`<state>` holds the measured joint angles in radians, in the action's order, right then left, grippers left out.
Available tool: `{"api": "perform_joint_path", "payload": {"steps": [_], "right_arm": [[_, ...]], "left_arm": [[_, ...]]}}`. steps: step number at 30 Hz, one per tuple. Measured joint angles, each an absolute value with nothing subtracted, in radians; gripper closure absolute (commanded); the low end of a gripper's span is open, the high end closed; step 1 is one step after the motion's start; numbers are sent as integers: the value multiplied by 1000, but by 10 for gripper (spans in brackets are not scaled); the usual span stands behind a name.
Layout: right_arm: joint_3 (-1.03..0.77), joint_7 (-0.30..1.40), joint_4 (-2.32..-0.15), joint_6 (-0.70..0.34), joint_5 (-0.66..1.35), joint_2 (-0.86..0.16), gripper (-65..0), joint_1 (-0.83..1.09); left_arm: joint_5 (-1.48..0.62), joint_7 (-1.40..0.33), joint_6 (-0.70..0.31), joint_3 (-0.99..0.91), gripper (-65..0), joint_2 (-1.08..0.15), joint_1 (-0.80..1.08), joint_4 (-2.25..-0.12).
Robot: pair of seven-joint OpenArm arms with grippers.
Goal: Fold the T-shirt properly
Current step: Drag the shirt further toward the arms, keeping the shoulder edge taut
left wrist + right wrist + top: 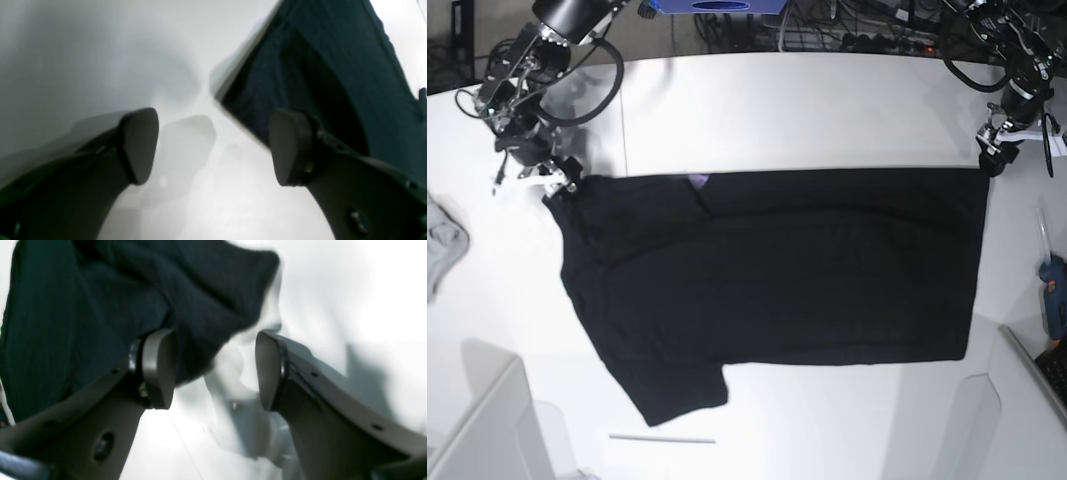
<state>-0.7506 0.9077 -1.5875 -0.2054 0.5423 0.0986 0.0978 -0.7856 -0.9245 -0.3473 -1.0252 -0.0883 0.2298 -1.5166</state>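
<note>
At the far edge of the T-shirt [777, 270], both grippers (left [213, 148], right [215, 370]) hung spread, grasping nothing. First fold was apparently laid; the next likely needs fresh corner grasps.

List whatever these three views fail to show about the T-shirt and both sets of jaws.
- T-shirt: only a purple sliver shows at the far edge in the base view; any print lies hidden underneath.
- Left gripper: open in its wrist view; in the base view it is too small to judge contact with the cloth corner.
- Right gripper: open; blur hides whether the cloth edge is between the jaws.
- Grey cloth: cut off by the base view's left edge.
</note>
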Motion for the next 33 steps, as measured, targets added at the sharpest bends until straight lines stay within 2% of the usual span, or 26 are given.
{"api": "perform_joint_path", "payload": {"steps": [8, 20, 21, 24, 27, 30, 33], "right_arm": [[-746, 897, -1573, -205, 547, 97, -353, 96], [-746, 889, -1561, -209, 550, 97, -350, 89], [-746, 889, -1561, -209, 550, 97, -350, 89], [-746, 889, -1561, -209, 550, 97, -350, 89], [-746, 889, -1561, -209, 550, 97, -350, 89], [-746, 860, -1557, -209, 550, 97, -348, 89], [-746, 841, -1544, -210, 555, 97, -348, 89]], "left_arm": [[-635, -879, -349, -950, -492, -86, 158, -1496], [-659, -820, -368, -952, -479, -103, 86, -1366], [-658, -820, -367, -952, -454, -103, 81, -1362], [-651, -822, -366, -914, -301, -105, 80, -1360], [-654, -834, -366, -884, -176, -100, 78, -1356], [-654, -835, -363, -883, -117, -95, 77, -1354], [-652, -838, -363, -883, -107, -95, 78, -1354]]}}
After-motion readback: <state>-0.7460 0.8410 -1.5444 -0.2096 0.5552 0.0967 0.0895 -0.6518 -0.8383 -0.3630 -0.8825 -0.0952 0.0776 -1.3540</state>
